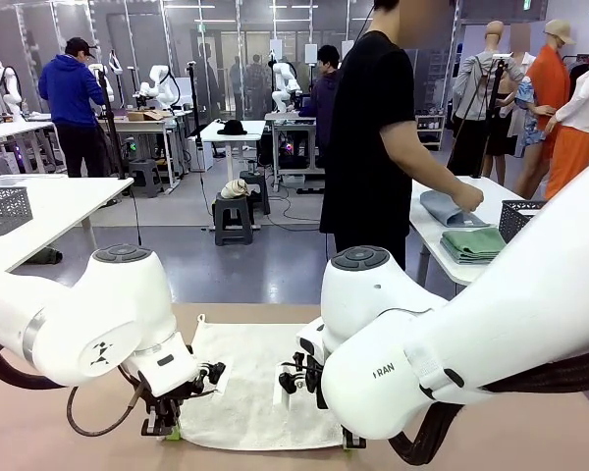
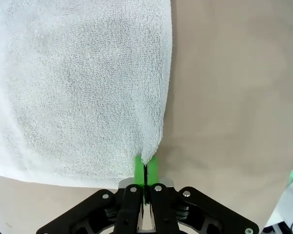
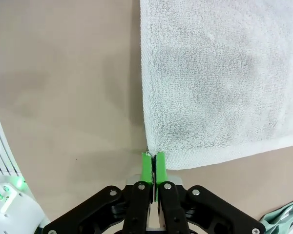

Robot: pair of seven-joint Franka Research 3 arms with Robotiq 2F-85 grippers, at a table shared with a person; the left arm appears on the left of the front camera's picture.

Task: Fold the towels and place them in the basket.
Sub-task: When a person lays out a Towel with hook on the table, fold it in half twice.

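Observation:
A cream-white towel (image 1: 255, 383) lies spread flat on the brown table in front of me. My left gripper (image 1: 164, 430) is shut on its near left corner; in the left wrist view the green pads (image 2: 139, 168) pinch the corner of the towel (image 2: 83, 87). My right gripper (image 1: 351, 444) is shut on the near right corner, which in the right wrist view sits between the pads (image 3: 146, 165) where the towel (image 3: 219, 78) ends. On a white side table at the right stand the dark grey basket (image 1: 523, 218), folded green towels (image 1: 474, 243) and a grey-blue towel (image 1: 450, 208) under a person's hand.
A person in black stands beyond the table's far edge, turned toward the side table. A grey lattice basket (image 1: 2, 208) stands on a white table at the left. A mint-green cloth (image 3: 283, 217) shows at the corner of the right wrist view. Bare tabletop flanks the towel.

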